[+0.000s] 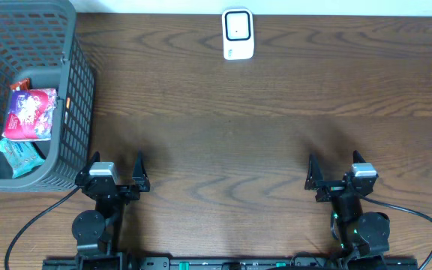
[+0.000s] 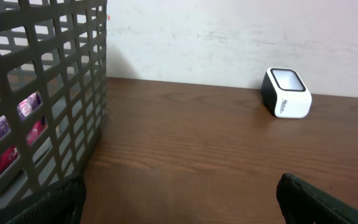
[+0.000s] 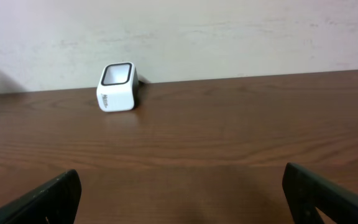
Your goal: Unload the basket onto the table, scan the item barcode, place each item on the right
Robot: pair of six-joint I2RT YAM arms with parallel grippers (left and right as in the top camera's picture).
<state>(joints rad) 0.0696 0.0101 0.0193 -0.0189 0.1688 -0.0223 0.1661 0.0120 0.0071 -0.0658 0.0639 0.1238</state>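
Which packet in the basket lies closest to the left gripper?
The teal packet, at the near end of the basket. The pink packet lies farther back from the left gripper.

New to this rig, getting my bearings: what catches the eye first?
The dark mesh basket on the left of the table, holding a pink packet and a teal packet. Then the small white scanner alone at the far edge. Up front, the left fingers and right fingers stand open, empty.

The white scanner [image 3: 116,87], dark window facing up, stands on the brown wooden table [image 3: 229,137] close to the pale wall [image 3: 241,31], about midway across. The right gripper [image 3: 182,202] is spread wide; its dark fingertips [image 3: 51,199] occupy both lower corners.
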